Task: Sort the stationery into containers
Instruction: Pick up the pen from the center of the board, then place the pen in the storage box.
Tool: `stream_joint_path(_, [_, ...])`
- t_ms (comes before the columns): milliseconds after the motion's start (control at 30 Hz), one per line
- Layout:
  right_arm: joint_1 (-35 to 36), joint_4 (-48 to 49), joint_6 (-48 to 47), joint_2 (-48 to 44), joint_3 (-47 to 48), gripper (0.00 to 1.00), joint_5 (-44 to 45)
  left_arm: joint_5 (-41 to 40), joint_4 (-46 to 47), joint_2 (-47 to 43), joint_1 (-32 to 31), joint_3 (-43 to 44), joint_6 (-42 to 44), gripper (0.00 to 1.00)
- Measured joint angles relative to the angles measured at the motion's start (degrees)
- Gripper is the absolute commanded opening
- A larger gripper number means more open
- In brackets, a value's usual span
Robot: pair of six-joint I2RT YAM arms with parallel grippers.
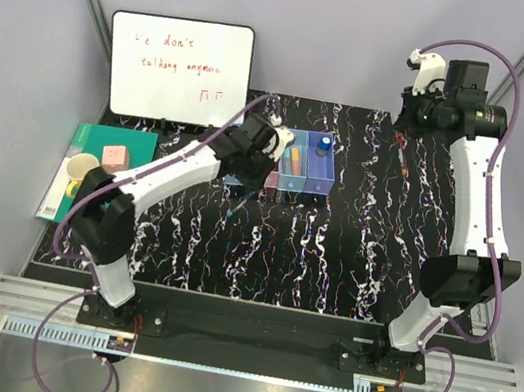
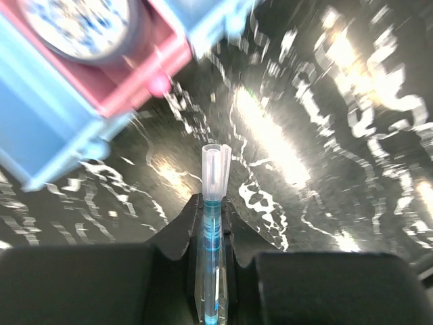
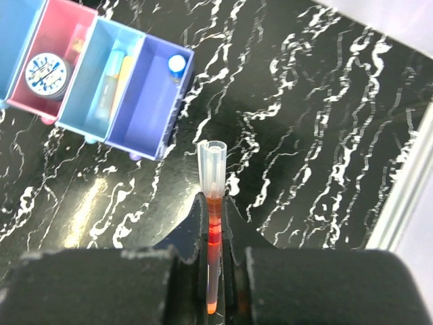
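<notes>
Left tool [image 2: 212, 203] pinches blue pen [image 2: 215, 172], right tool [image 3: 215, 201] orange pen [image 3: 212, 166]: two pens.

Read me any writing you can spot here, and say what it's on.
"...e don't": whiteboard, top line, red handwriting; first letters too faint to read.
"talking anymore": whiteboard, second line.
Small red marks lower down on the whiteboard: unreadable.
Tape roll: printed pattern, too small to read.

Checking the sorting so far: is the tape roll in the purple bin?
No, the tape roll lies in the pink bin.
</notes>
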Motion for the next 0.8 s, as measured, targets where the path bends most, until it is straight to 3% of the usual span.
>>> stream_joint_path(200, [2.51,-0.02,0.39,0.0,-1.03,0.06,-0.04,0.07,1.22,-4.72,3.98,5.31,0.96,0.0])
stream_joint_path(500, [4.44,0.0,1.07,0.02,-1.01,0.06,-0.02,-2.67,9.62,4.48,16.94,11.02,0.07,0.0])
stream_joint_path(800, [5.07,0.0,1.11,0.09,-1.01,0.06,0.09,-2.67,15.26,13.9,17.51,15.32,-4.17,0.0])
